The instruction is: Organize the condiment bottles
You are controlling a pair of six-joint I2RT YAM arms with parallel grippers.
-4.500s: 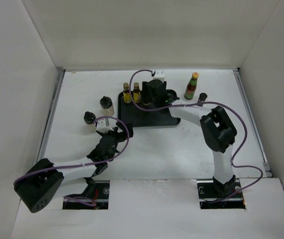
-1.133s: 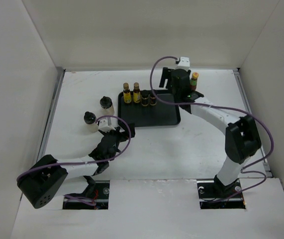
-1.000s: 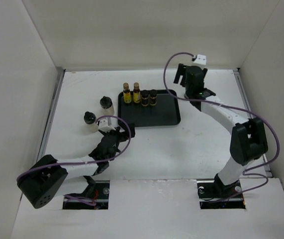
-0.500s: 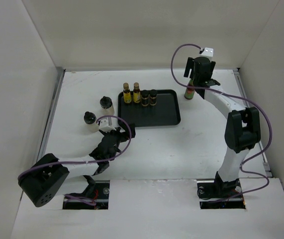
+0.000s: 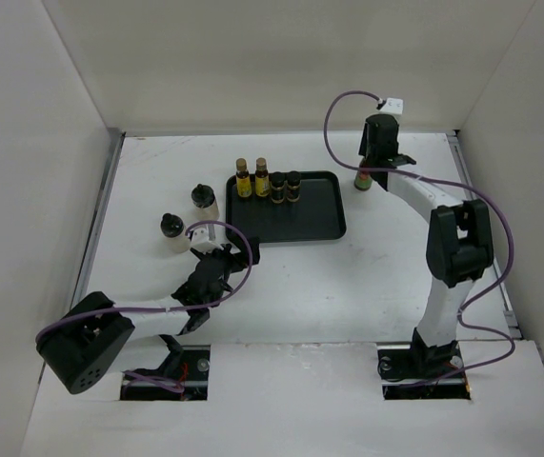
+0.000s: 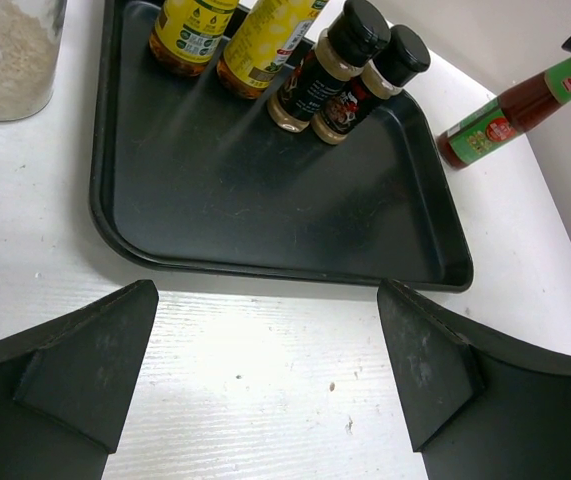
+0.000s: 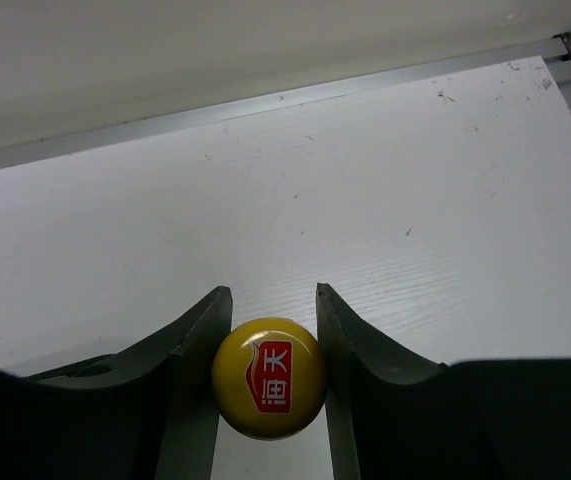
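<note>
The tall red bottle (image 5: 364,178) with a green band stands on the table right of the black tray (image 5: 300,221). My right gripper (image 5: 374,158) is over it. In the right wrist view the right gripper (image 7: 273,303) is shut on the bottle's yellow cap (image 7: 269,377). Two yellow-labelled bottles (image 5: 243,179) and two dark black-capped bottles (image 5: 286,186) stand in a row along the tray's far side. Two cream jars (image 5: 204,202) (image 5: 172,232) stand on the table left of the tray. My left gripper (image 6: 265,340) hangs open and holds nothing, just before the tray's near edge (image 6: 265,268).
White walls close the table at the back and on both sides, and a metal rail (image 7: 265,100) runs along the foot of the back wall close behind the red bottle. The tray's near half (image 6: 265,200) is bare.
My right arm swung from over the tray to the red bottle, and its jaws closed on the cap. The left arm stayed still and open.
</note>
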